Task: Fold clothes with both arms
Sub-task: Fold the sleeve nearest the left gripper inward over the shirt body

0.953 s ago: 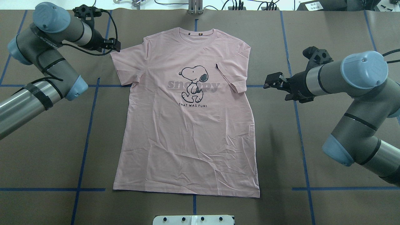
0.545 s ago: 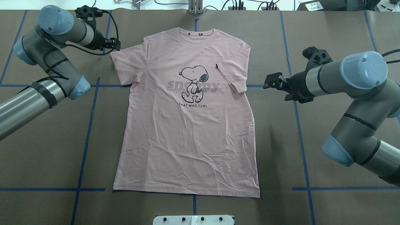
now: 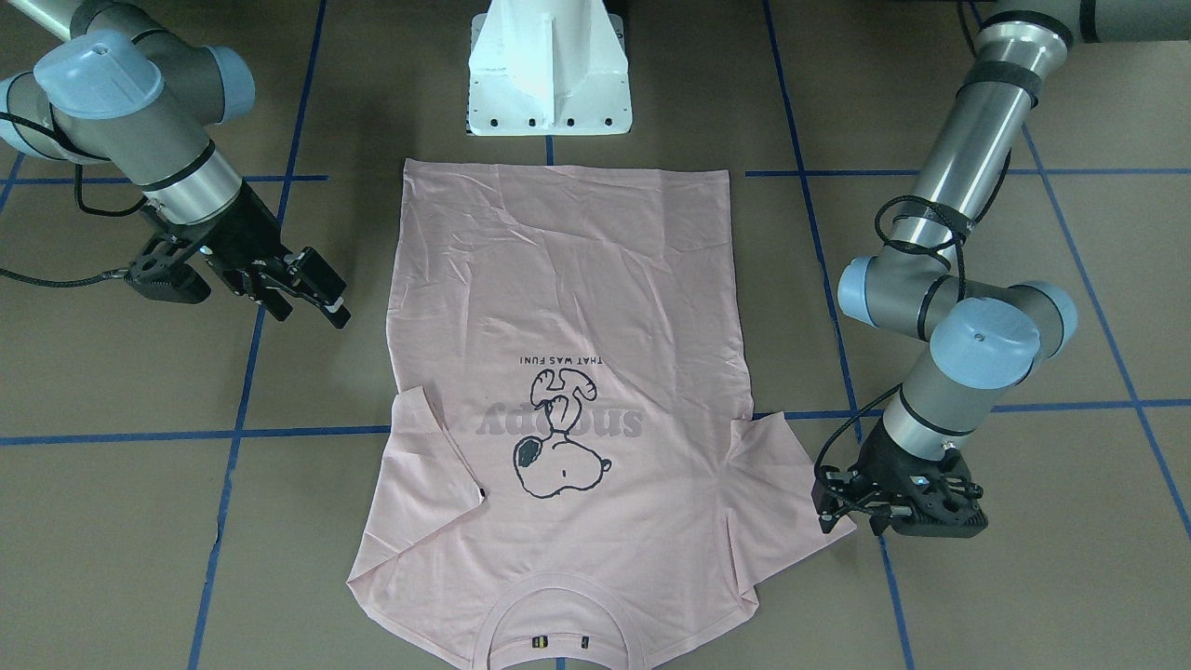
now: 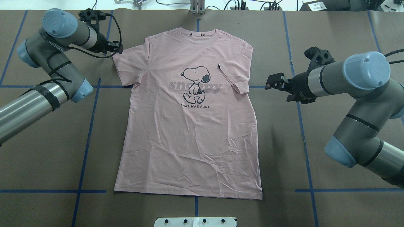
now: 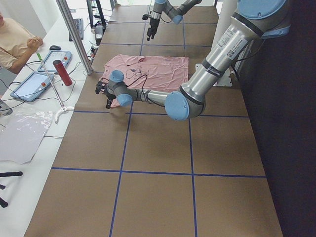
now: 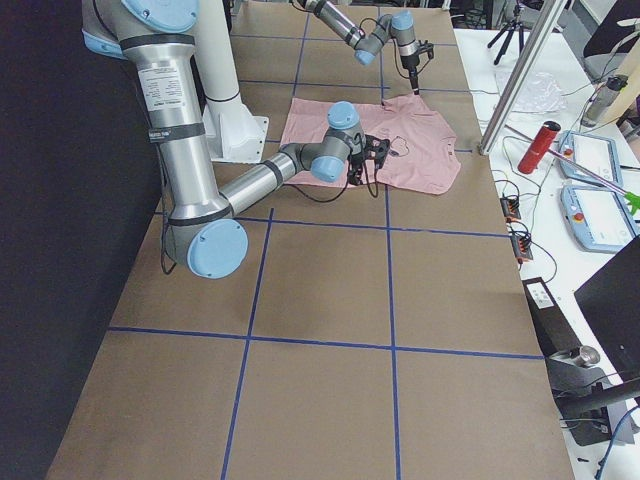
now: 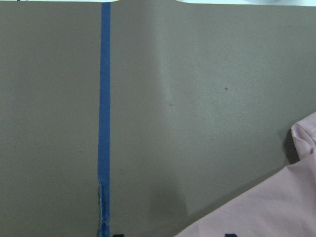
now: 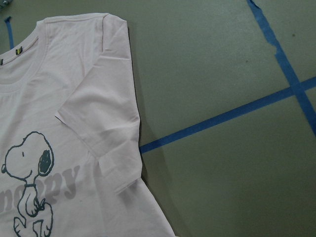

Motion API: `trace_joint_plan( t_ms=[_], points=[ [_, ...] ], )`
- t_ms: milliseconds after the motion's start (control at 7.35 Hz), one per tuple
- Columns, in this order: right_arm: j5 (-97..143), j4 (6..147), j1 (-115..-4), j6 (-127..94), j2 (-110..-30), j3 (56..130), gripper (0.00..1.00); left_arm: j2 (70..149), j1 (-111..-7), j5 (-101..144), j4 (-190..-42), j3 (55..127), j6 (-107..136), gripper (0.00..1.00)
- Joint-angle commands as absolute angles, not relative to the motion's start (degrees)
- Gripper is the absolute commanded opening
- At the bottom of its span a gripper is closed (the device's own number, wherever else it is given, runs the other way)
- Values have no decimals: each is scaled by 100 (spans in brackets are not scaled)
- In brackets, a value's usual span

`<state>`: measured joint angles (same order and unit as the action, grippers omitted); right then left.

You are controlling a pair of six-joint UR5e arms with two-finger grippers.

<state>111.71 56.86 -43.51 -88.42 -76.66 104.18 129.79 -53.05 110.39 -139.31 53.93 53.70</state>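
Lying flat mid-counter (image 4: 284, 142), print up: pink T-shirt (image 4: 189, 142) lettered "snoopy" and "THAT WAS FUN!". Left tool (image 4: 119, 48) spread at one sleeve's tip, gripping nothing; right tool (image 4: 270, 82) spread, empty, near the other sleeve.

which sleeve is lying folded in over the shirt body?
The sleeve on the robot's right, facing the right gripper: it lies folded inward over the chest. The left sleeve is spread out flat sideways.

Bare brown paper-covered table (image 4: 284, 142) lies open between the right black two-finger gripper (image 4: 270, 82) and the nearest sleeve of the flat pale pink T-shirt (image 4: 189, 126). The left black two-finger gripper (image 4: 117, 47) sits at the other sleeve's edge. A white metal pedestal (image 3: 547, 65) stands near the hem.
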Motion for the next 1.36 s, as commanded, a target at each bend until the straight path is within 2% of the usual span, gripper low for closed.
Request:
trace_joint_plan(
  t_ms=[0,408,545,681,817,1089,1225],
  points=[
    [11171,5687,-4351,-8842,-7664,10406,100,12990,-5291,11039,-14001,5291,5370,68],
    [11171,5687,-4342,-8842,-7655,10406,100,13131,-5265,11039,-14001,5124,5370,64],
    [11171,5687,-4342,-8850,-7655,10406,100,13122,-5265,11039,-14001,5124,5370,45],
    [11171,5687,-4333,-8859,-7655,10406,100,13122,-5265,11039,-14001,5124,5370,11],
    [11171,5687,-4333,-8868,-7655,10406,100,13122,-5265,11039,-14001,5124,5361,0],
    [11180,5687,-4333,-8859,-7655,10415,100,13122,-5308,11065,-13992,5194,5151,0],
    [11180,5687,-4333,-8868,-7655,10424,100,13131,-5317,11126,-13923,5595,5229,0]
  ],
)
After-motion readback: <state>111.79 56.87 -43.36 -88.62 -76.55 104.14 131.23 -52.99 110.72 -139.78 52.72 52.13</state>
